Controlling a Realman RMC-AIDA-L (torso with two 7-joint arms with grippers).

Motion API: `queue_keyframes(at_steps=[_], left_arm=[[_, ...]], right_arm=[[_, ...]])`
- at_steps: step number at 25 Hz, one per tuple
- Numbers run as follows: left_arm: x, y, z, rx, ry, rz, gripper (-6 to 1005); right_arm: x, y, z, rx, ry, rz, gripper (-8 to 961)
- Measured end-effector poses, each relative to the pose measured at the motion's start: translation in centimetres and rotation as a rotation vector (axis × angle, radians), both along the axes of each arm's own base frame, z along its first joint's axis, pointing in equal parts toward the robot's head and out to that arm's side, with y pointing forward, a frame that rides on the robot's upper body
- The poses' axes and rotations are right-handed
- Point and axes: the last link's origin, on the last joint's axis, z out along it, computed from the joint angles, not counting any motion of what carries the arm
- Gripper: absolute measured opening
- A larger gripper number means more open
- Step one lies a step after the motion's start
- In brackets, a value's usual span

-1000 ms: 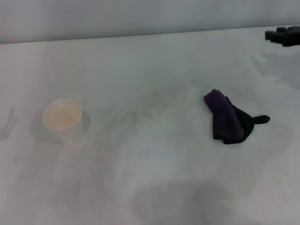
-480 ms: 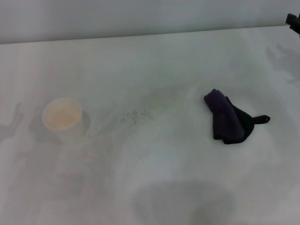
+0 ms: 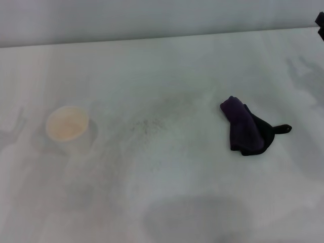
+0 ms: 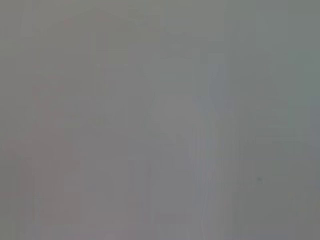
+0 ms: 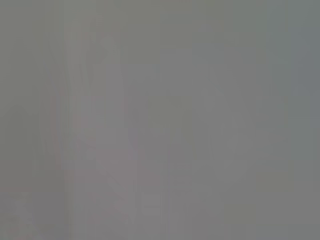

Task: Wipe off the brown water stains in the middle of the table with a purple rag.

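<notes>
The purple rag [image 3: 244, 127] lies folded on the white table [image 3: 167, 66], right of the middle, with a black dustpan under it, its short handle [image 3: 281, 129] pointing right. No tan-brown blotch shows on the table; only faint grey speckled smudges [image 3: 147, 124] mark the middle. A small black part of my right gripper [image 3: 321, 23] shows at the far right edge, well beyond the rag and apart from it. My left gripper is out of view. Both wrist views are plain grey and show no object.
A white paper cup [image 3: 68, 127] stands upright at the left of the table. The table's far edge [image 3: 152, 39] meets a grey wall. Grey shadows lie at the front middle [image 3: 197, 217] and at the far right [image 3: 306, 68].
My right gripper has drawn away to the right, from clearly visible at the far right to only a sliver at the frame's edge. The rag and the cup have not moved.
</notes>
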Motion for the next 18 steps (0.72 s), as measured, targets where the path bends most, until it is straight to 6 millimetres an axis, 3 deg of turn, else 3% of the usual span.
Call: queue_keyframes(at_steps=[9,18], left_arm=[[-0.1,0.0,0.0,0.011,0.036,0.003,881],[-0.6,-0.6,0.2,0.041,0.034,0.037,883]], right_arm=[[0.2,-2.1,-2.0,0.064,-0.07,0.026,392],[1.0,-2.6,-1.3,0.148,-0.083,-0.027,392]])
